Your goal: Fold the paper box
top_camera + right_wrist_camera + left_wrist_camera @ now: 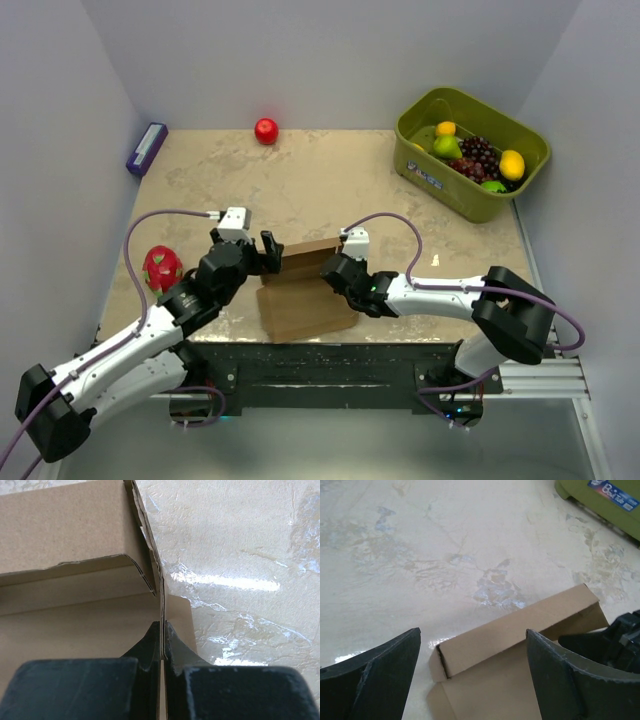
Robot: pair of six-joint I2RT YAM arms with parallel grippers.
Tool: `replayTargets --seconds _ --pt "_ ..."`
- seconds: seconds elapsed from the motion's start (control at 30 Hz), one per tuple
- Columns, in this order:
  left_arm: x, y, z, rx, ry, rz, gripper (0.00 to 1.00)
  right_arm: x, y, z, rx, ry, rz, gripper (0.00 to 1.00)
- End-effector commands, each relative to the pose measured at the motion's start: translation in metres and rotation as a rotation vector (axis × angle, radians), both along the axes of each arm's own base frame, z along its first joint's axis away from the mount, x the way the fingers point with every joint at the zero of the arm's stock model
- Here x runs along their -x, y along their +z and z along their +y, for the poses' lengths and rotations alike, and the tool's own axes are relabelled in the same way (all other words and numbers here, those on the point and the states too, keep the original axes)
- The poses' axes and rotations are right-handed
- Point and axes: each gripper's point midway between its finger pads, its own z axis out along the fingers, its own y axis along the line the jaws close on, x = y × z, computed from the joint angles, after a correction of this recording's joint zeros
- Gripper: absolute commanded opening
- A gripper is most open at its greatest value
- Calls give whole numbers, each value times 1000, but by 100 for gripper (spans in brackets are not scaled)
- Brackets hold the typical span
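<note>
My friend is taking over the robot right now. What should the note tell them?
Left gripper: open, empty, at the left end of the paper box.
Right gripper: shut on the box's right side flap.
Box: on the table near its front edge, between the arms.
Done: far wall folded up.
Left: the near panel looks unfolded.

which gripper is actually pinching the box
The right gripper: its fingers are shut on a thin upright wall of the box, at its right side. The left gripper stands wide open at the other end, gripping nothing.
</note>
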Motion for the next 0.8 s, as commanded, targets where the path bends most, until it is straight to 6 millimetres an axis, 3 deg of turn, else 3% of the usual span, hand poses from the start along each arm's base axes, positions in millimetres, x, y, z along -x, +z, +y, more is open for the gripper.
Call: replayTargets --seconds 0.0,0.53,0.6,0.77 --pt "-6 4 13 19 50 -21 89 15 -27 -8 61 15 87 0" --pt "-5 -41 26 41 76 50 74 16 -28 -7 59 18 90 0" --pt "-8 -35 25 60 75 27 72 16 -28 -7 61 18 91 0" --pt "-5 -45 22 62 53 50 65 17 -26 -7 52 18 92 3"
